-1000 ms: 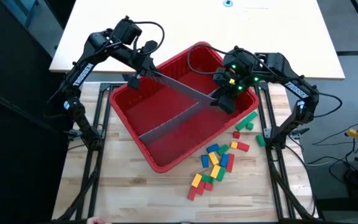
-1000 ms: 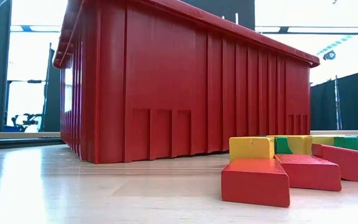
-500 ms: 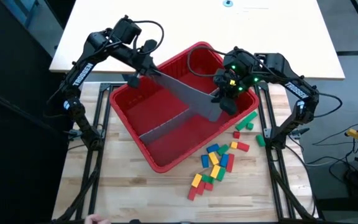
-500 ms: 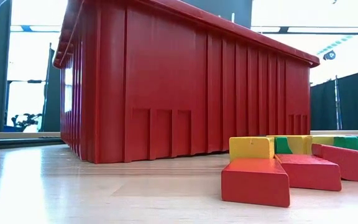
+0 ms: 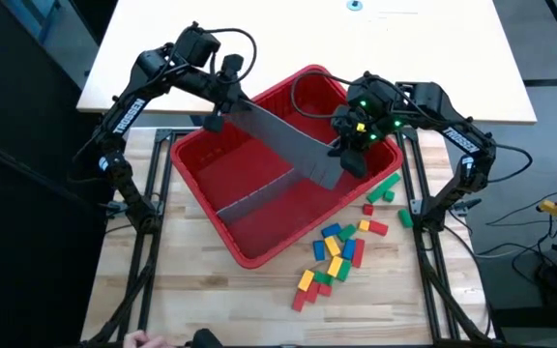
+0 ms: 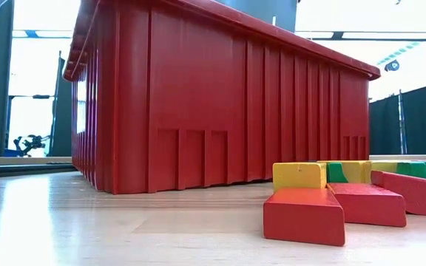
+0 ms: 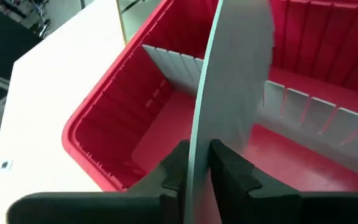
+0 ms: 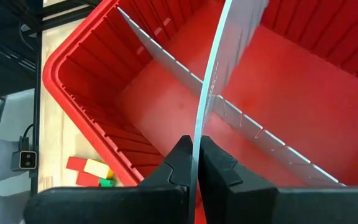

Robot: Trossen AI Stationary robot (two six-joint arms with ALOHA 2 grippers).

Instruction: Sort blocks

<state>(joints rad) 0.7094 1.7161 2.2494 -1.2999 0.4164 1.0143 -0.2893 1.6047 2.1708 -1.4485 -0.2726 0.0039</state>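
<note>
Both grippers, left point(image 5: 222, 95) and right point(image 5: 344, 155), clamp one grey panel point(image 5: 283, 145) above red bin point(image 5: 259, 253); blocks point(image 5: 335, 253) outside; low view hides the panel and arms

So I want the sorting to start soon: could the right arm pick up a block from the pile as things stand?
Probably not yet. The right gripper is shut on the grey panel over the red bin, sharing it with the left gripper. The blocks lie unobstructed.

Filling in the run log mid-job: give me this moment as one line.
left claw: shut on grey panel | right claw: shut on same panel, other end | panel: held over red bin | blocks: on table, unsorted
</note>
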